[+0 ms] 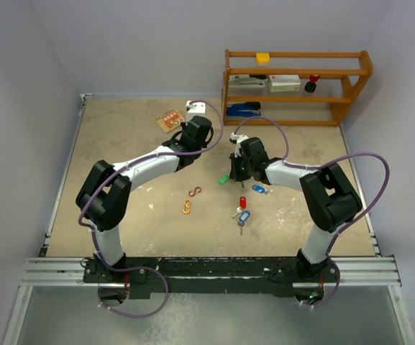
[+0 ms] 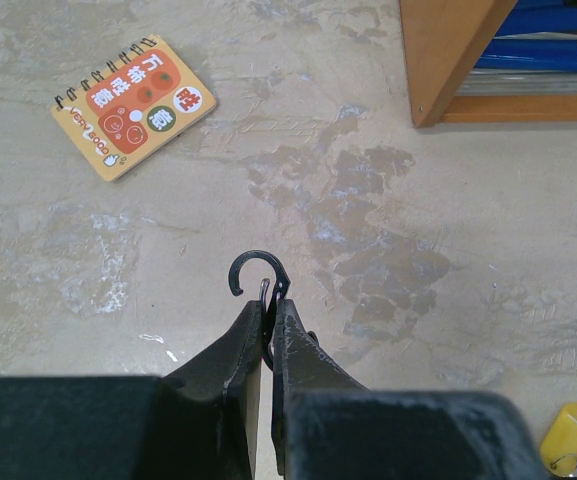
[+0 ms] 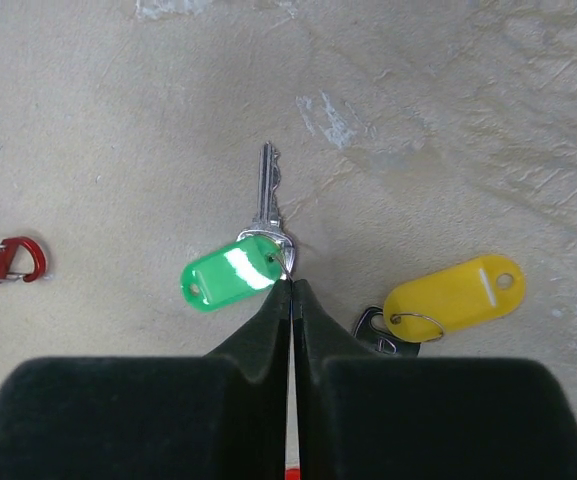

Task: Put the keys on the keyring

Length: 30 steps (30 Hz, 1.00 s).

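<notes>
The key with the green tag (image 3: 230, 277) is sitting at the tips of the right end effector (image 3: 290, 285), whose fingers are pressing together on the small wire ring joining tag and key. Its silver blade is pointing away from the fingers, and I cannot tell if it is touching the tabletop (image 3: 468, 120) or hanging just over it. Just beside it a yellow-tagged key (image 3: 455, 295) is lying on the tabletop, its key head partly hiding behind the finger. The black keyring (image 2: 258, 275), a hook with an open mouth, is sticking out of the left end effector (image 2: 270, 305), which is pinching it tightly near the wooden shelf (image 2: 448, 55). Nearer to the arm bases, a blue-tagged key (image 1: 258, 189), a red-tagged key (image 1: 242, 202) and a second blue-tagged key (image 1: 244, 215) are lying close together. Left of them a red S-shaped clip (image 1: 195, 191) and an orange S-shaped clip (image 1: 187, 208) are resting, and a spiral notebook (image 2: 133, 100) is lying farther back.
</notes>
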{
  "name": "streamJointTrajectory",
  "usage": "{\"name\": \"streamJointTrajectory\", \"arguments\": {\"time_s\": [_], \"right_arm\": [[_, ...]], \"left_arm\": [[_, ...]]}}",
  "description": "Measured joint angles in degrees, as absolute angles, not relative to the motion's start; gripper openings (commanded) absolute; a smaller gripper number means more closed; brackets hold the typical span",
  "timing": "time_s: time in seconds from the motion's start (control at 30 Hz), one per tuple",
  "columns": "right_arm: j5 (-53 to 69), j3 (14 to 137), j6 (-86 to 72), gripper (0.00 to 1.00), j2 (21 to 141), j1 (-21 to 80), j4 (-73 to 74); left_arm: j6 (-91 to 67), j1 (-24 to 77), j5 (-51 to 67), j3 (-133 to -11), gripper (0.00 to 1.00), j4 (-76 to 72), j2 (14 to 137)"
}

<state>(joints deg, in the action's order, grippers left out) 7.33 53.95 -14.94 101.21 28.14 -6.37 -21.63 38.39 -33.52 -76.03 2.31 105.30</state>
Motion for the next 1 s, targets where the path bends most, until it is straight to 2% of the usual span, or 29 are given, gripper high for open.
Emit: {"name": "streamJointTrajectory", "arguments": {"time_s": [0.2, 0.43, 1.0], "right_arm": [[7.0, 53.7, -14.2, 0.00, 98.9, 28.4, -6.6], [6.4, 48.5, -11.7, 0.00, 87.6, 29.1, -11.6], [1.5, 40.7, -8.3, 0.00, 79.0, 29.2, -17.1]], "left_arm": [[-21.5, 38.4, -32.8, -76.1, 0.00, 2.6, 105.3], [-21.4, 38.5, -27.6, -78.8, 0.00, 5.0, 106.9], [-19.9, 40.4, -13.0, -83.3, 0.00, 9.0, 109.0]]}}
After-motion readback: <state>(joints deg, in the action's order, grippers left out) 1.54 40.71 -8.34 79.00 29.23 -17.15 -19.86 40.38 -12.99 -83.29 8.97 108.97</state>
